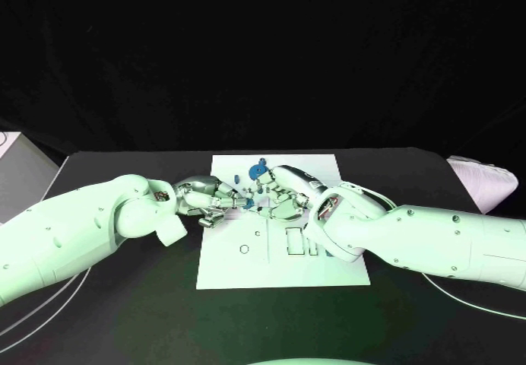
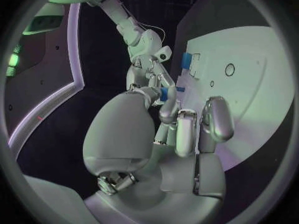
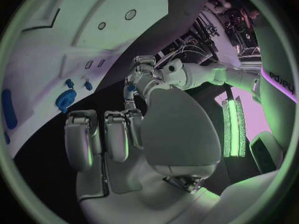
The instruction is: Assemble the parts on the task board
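The white task board [image 1: 329, 266] lies in the middle of the table. Above its upper left part my left hand [image 1: 203, 199] and right hand [image 1: 287, 199] meet fingertip to fingertip. Between them sits a small blue part [image 1: 253, 202], pinched by the thumb and a finger of each hand. In the left wrist view that blue part [image 2: 165, 93] shows at the tips of my left hand [image 2: 181, 129], with the right hand [image 2: 146, 69] reaching in. In the right wrist view the blue part [image 3: 129, 88] lies between my right hand [image 3: 112, 139] and the left hand [image 3: 144, 72].
More blue parts [image 1: 261, 169] stand near the board's far edge, also seen as a round blue part [image 3: 65, 99] and a small blue piece [image 2: 186, 59]. The board has rectangular and round outlines [image 1: 243, 249]. A pale object [image 1: 483, 179] sits at the table's right edge.
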`<state>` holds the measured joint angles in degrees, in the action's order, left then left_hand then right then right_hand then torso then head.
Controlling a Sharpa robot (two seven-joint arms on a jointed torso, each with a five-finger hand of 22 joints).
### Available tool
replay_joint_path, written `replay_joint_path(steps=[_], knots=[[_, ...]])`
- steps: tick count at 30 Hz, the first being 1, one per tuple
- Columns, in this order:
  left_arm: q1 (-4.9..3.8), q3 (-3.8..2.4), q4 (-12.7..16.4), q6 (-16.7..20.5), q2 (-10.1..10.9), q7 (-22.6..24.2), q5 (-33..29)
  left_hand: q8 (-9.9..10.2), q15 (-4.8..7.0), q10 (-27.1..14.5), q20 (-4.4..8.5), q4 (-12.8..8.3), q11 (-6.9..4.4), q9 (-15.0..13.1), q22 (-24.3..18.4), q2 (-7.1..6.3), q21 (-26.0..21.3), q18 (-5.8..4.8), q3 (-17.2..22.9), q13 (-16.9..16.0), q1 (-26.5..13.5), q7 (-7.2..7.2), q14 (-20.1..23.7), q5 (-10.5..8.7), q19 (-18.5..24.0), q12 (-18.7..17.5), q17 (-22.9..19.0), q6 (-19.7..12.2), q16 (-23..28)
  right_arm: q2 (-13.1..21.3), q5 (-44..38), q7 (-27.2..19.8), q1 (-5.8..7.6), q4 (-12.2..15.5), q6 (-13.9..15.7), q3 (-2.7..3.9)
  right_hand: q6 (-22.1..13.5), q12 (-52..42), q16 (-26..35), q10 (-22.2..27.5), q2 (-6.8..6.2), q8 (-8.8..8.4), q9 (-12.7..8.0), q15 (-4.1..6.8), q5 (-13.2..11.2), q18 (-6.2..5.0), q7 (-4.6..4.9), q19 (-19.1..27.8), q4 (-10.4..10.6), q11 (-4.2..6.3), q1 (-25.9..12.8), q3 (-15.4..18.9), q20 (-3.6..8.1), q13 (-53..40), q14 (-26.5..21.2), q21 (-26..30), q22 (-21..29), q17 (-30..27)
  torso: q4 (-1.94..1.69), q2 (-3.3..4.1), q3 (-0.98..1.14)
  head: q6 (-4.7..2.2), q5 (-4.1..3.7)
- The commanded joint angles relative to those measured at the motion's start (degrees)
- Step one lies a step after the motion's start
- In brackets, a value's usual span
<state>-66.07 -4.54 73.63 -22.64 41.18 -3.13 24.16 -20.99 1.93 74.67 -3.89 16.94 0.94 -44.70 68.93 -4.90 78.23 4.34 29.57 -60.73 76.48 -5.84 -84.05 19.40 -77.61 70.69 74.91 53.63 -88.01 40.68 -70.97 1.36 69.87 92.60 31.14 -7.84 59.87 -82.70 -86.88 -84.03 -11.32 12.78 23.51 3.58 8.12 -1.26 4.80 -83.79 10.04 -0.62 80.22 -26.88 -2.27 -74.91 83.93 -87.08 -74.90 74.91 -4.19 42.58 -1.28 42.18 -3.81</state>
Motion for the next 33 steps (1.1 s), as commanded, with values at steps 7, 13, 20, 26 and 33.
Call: replay_joint_path(steps=[7, 13, 20, 26, 33], knots=[[-0.10, 0.43, -0.25, 2.37, -0.33, -0.38, -4.05, -1.94, 0.98, 1.68, 0.50, -9.01, -0.58, 0.12, 1.14, -1.85, 0.84, 0.16, 12.27, -0.91, -5.30, 1.12, -5.10, 0.32, -1.01, 0.72, 12.97, 0.61, -0.79, -0.22, -0.96, -0.23, -0.10, 0.21, -0.24, -0.06, 0.24, -0.04, 0.20, 0.10, 0.03, 0.35, 0.06, 0.07, 0.27, 0.53, 0.01, -5.34, 0.15, 0.27, -0.71, 0.12, 0.10, -8.74, 4.78, 0.06, -12.95, 9.63, -0.01, 0.02, 0.00, 0.06, -0.01], [-0.11, 0.71, 0.11, 2.63, -0.43, -0.99, -5.16, -3.21, 1.41, 2.82, 0.88, -12.57, -1.14, 0.24, 2.10, -2.72, 1.37, -0.03, 16.33, -1.95, -9.61, 1.77, -5.36, 1.02, -1.53, 1.31, 13.55, 1.67, -1.11, -0.31, -1.07, -0.06, -0.10, 0.10, -0.03, -0.06, 0.23, -0.03, 0.20, 0.11, 0.03, 0.36, 0.06, 0.07, 0.29, 0.52, 0.01, -5.32, 0.13, 0.27, -0.71, 0.10, 0.10, -8.74, 4.78, 0.10, -12.93, 9.62, -0.01, 0.02, 0.01, 0.15, 0.00], [-0.11, 0.86, 0.74, 3.96, -0.43, -2.17, -6.76, -4.27, 1.70, 3.34, 1.13, -14.87, -1.46, 0.08, 2.13, -3.08, 1.35, -0.02, 18.38, -2.47, -12.55, 2.16, -5.48, 2.17, -1.46, 1.54, 13.86, 2.48, -1.28, -0.38, -1.17, 0.09, -0.10, 0.05, 0.16, -0.06, 0.23, -0.08, 0.19, 0.07, 0.05, 0.38, 0.07, 0.07, 0.31, 0.53, 0.00, -5.33, 0.11, 0.28, -0.70, 0.06, 0.10, -8.78, 4.78, 0.07, -12.95, 9.65, 0.02, 0.02, 0.00, 0.29, 0.04], [-0.11, 0.95, 1.19, 6.52, -0.39, -3.76, -7.42, -5.54, 1.95, 3.61, 1.39, -16.70, -1.74, -0.43, 2.09, -3.62, 1.29, 0.01, 19.86, -2.97, -15.16, 2.45, -5.59, 4.61, -1.37, 1.82, 14.13, 2.94, -1.44, -0.36, -1.24, 0.16, -0.10, 0.07, 0.39, -0.06, 0.23, -0.08, 0.19, 0.07, 0.05, 0.38, 0.07, 0.07, 0.31, 0.53, 0.00, -5.33, 0.11, 0.28, -0.70, 0.06, 0.10, -8.78, 4.78, 0.07, -12.95, 9.65, -0.03, 0.04, 0.01, 0.28, 0.05], [-0.11, 1.08, 1.76, 10.46, -0.46, -4.96, -7.59, -8.80, 2.50, 4.31, 1.87, -18.27, -2.43, -2.93, 2.35, -4.38, 1.39, -0.02, 19.97, -3.80, -18.07, 3.25, -5.86, 11.10, -1.47, 2.27, 14.85, 3.62, -1.85, -0.34, -1.36, 0.25, -0.10, 0.15, 0.64, -0.06, 0.23, -0.08, 0.19, 0.07, 0.05, 0.38, 0.07, 0.07, 0.31, 0.53, 0.00, -5.33, 0.11, 0.28, -0.70, 0.06, 0.10, -8.78, 4.78, 0.07, -12.95, 9.65, 0.02, 0.03, 0.00, 0.28, 0.10]])
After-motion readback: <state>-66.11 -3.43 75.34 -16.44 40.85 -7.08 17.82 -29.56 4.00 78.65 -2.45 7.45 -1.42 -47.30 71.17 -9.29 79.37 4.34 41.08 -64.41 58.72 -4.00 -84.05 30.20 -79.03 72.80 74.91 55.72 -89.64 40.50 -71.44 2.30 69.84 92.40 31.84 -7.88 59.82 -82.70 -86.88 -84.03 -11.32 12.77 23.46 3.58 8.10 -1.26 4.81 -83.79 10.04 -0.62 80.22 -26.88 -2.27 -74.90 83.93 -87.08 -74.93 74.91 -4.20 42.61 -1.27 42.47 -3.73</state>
